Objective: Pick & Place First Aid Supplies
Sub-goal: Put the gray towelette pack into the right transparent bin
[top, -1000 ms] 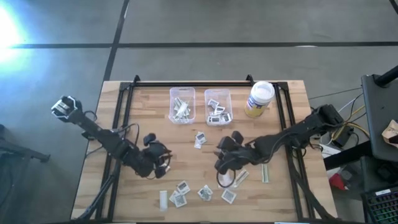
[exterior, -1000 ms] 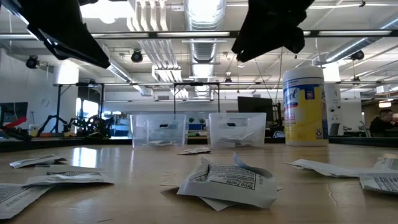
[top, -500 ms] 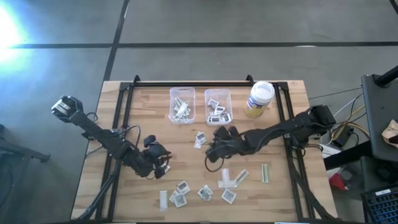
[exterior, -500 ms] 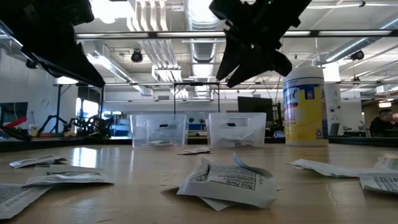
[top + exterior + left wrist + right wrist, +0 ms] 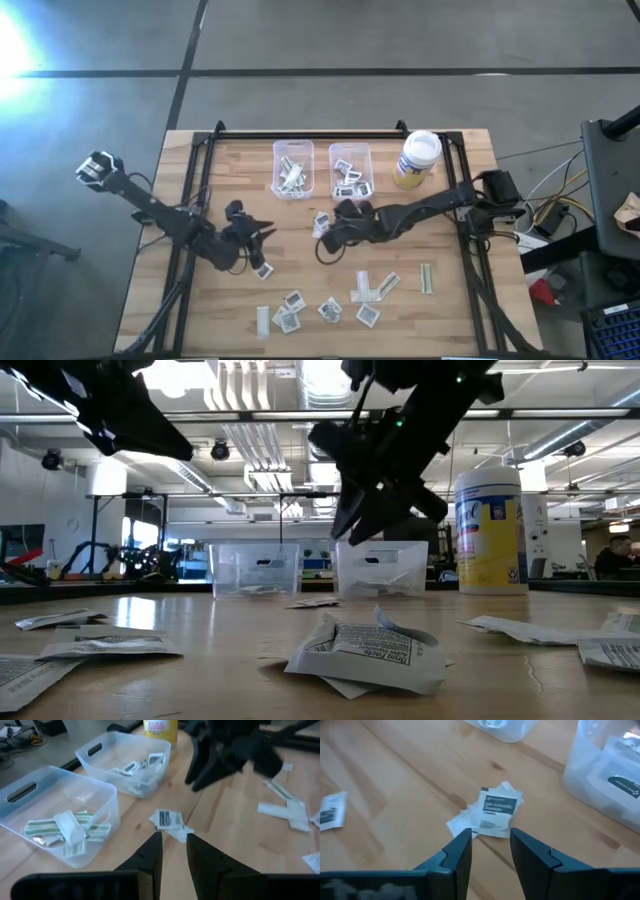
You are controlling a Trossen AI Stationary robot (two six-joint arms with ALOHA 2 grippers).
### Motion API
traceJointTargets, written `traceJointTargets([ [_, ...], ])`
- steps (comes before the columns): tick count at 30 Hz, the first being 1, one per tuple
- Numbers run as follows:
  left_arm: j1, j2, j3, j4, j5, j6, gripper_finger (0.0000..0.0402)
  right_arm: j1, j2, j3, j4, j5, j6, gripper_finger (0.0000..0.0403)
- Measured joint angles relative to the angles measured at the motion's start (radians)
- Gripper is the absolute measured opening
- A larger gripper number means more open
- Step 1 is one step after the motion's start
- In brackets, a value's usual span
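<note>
A small pile of white square packets [image 5: 321, 222] [image 5: 495, 810] [image 5: 169, 820] lies flat mid-table, in front of two clear bins. My right gripper [image 5: 325, 236] [image 5: 490, 842] hangs open just above and on the near side of this pile, slanting down, with nothing between its fingers. My left gripper [image 5: 258, 232] [image 5: 174, 845] hovers to the left of the pile, pointing at it, its fingers a narrow gap apart and empty. More packets [image 5: 320, 305] lie scattered near the front edge, and one lies by the left gripper [image 5: 263, 270].
The left bin [image 5: 293, 168] holds long pale strips, the right bin [image 5: 350, 172] square packets. A white-lidded yellowish jar [image 5: 417, 158] stands at the far right. A long strip [image 5: 427, 278] and crossed strips [image 5: 375, 288] lie right of centre. Black rails [image 5: 200, 200] run along the table sides.
My right gripper has swung toward the table's left and far side and come down, from over the crossed strips to just above the middle pile of packets, rolling somewhat. My left gripper has drawn slightly toward the far edge and turned toward the pile. No packet has moved.
</note>
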Motion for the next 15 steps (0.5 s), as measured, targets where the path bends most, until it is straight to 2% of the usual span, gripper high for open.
traceJointTargets([
  [5,0.004,-0.021,0.0,-0.004,0.0,0.014,0.008,-0.022,0.049,0.009,0.004,0.0,-0.002,0.0128],
  [15,0.009,0.015,0.0,-0.008,-0.004,0.018,0.008,-0.036,0.138,0.018,0.026,-0.001,-0.032,0.0132],
])
